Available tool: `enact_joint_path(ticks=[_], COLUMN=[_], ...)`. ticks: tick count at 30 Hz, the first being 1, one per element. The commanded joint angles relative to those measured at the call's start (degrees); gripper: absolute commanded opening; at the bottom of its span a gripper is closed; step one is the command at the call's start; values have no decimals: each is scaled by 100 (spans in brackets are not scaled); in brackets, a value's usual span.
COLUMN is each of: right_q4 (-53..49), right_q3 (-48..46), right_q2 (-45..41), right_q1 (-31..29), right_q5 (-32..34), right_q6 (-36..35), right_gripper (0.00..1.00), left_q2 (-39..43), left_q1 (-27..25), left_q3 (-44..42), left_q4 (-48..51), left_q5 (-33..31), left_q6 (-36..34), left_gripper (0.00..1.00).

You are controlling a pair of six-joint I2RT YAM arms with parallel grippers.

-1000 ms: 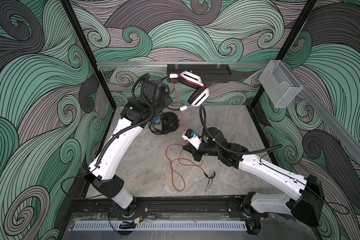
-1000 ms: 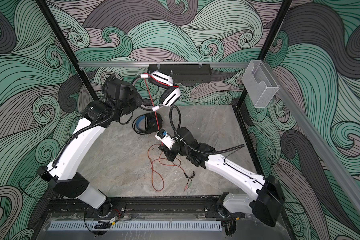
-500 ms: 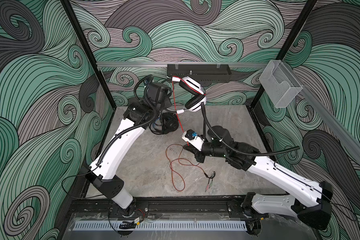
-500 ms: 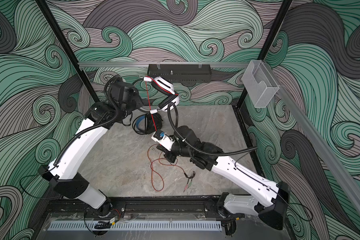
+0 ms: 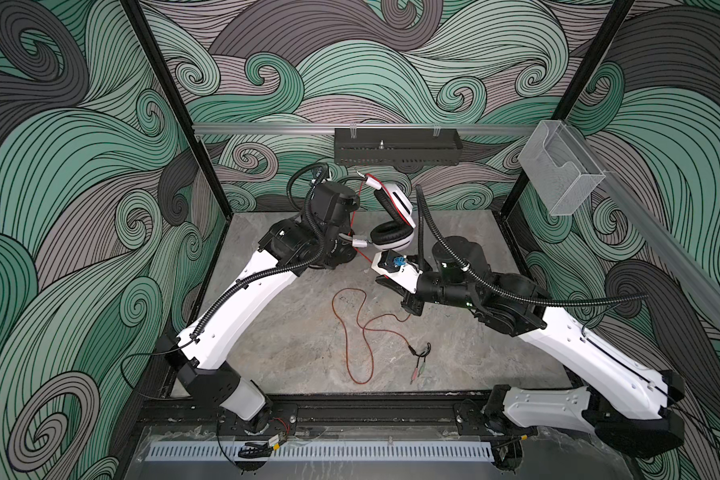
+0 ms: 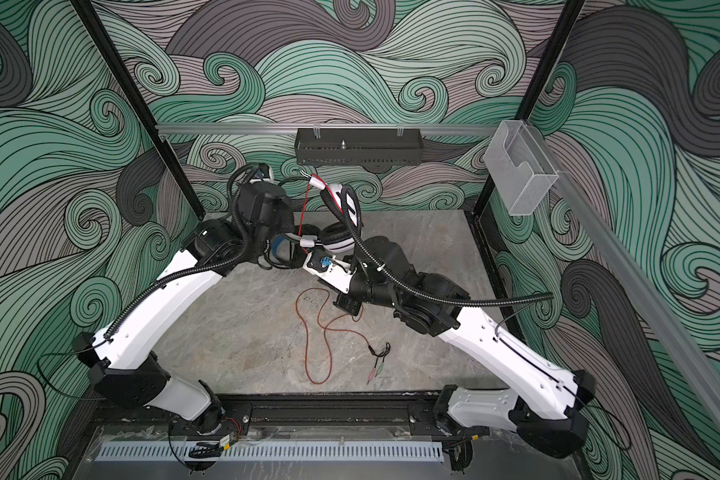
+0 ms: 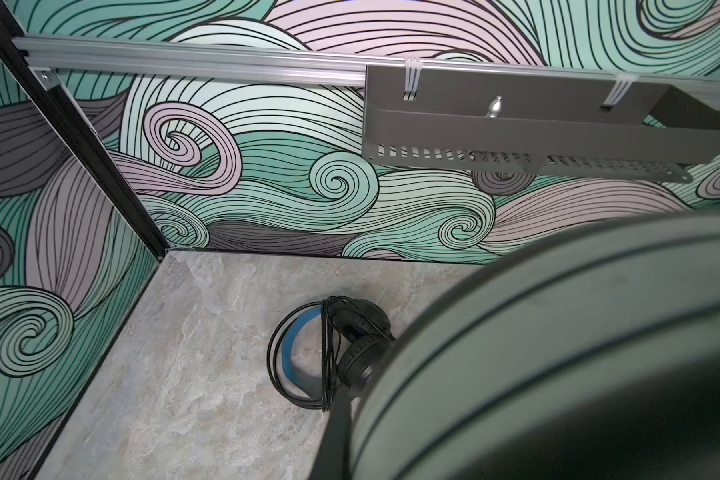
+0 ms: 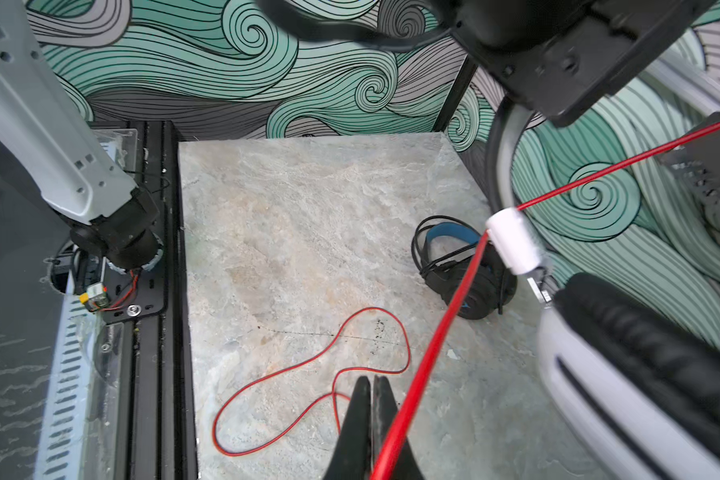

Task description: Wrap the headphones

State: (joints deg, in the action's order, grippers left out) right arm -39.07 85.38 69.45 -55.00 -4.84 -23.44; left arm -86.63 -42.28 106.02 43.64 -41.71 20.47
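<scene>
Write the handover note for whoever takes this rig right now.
The left gripper is shut on the white-and-black headset and holds it by the headband, up off the table.
The right gripper is shut and appears to pinch the red cord, which runs taut up to that headset.
The black headset lies on the table near the back left corner with its black cord wound around it; it looks done.
Left to do: most of the red cord lies in loose loops on the table, with the plugs free. Wind it around the lifted headset, then set that down.
</scene>
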Motion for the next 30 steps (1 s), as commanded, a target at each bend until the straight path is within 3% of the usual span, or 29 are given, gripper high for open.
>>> enact_joint_path(ticks=[1,5,8,15,20,26,30], right_q4=[-356,-632,-677,-586,-532,-294,-286], right_q3=[304,663,725,714,628,299,413], right_q2=[-4,75,104,101,-7,-307,-269], right_q1=[-46,-71,-132,-332,-415,-804,-1137], right_q5=[689,1354,1785,2634,3215,3119,2641], right_q6=[-485,-986,-1321,-1945,-2408,-2820,-2508], right_gripper=[0,0,0,0,0,2,3], left_q2=[420,783,916,855,837,905,879], left_q1=[-310,-633,-704,-681,-679,-690,-710], left_q3=[-184,-620,-792,-790,-907,-892,-808], left_q4=[-803,-875,-749,58,320,288,240], left_q5=[-791,-1223,-1105,-600,-631,-573,-262], left_q6=[-1018,-1908,-2377,-2480,-2442,-2557,-2476], left_gripper=[0,0,0,0,0,0,0])
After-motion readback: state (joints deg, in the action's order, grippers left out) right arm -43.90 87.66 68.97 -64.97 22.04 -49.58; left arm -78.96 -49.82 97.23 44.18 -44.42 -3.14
